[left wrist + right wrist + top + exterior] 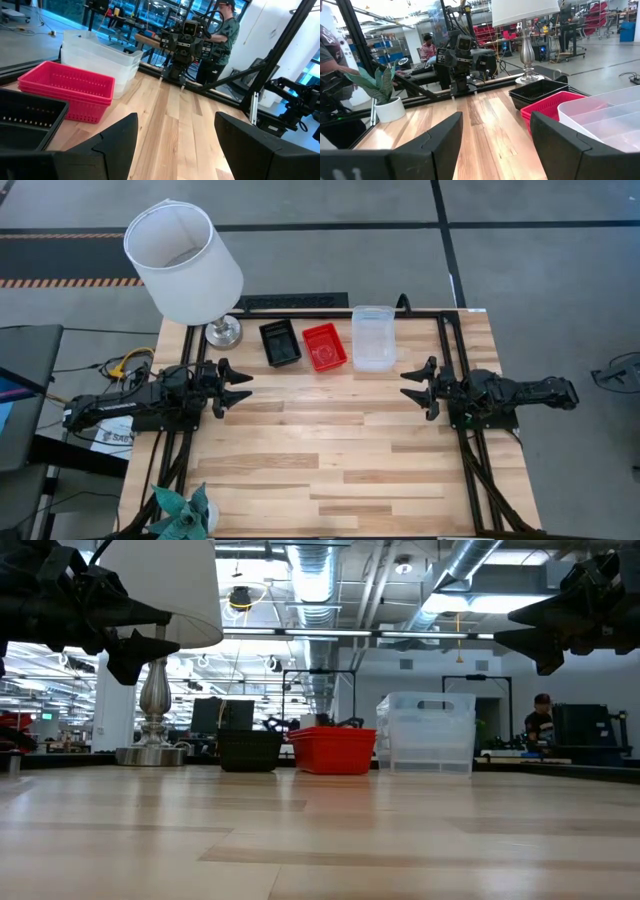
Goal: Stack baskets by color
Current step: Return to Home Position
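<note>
Three piles of baskets stand in a row on the wooden table's far part: black (pixel 280 343), red (pixel 324 346) and clear (pixel 373 337), each resting on its bottom. The low view shows them too, black (pixel 249 750), red (pixel 333 750) and clear (pixel 430 733). My left gripper (pixel 240 387) hovers open at the table's left side, pointing level toward the right. My right gripper (pixel 410 387) hovers open at the right side, facing it. Both are nearer than the baskets and hold nothing. The left wrist view shows the red pile (pixel 70 90) beside my left gripper's open fingers (pixel 120 137).
A white-shaded lamp (pixel 185 265) stands on its metal base (pixel 223 332) at the far left, next to the black baskets. A potted plant (pixel 185 515) sits at the near left corner. Black frame rails (pixel 455 360) run along the table's sides. People (pixel 222 30) are beyond the table.
</note>
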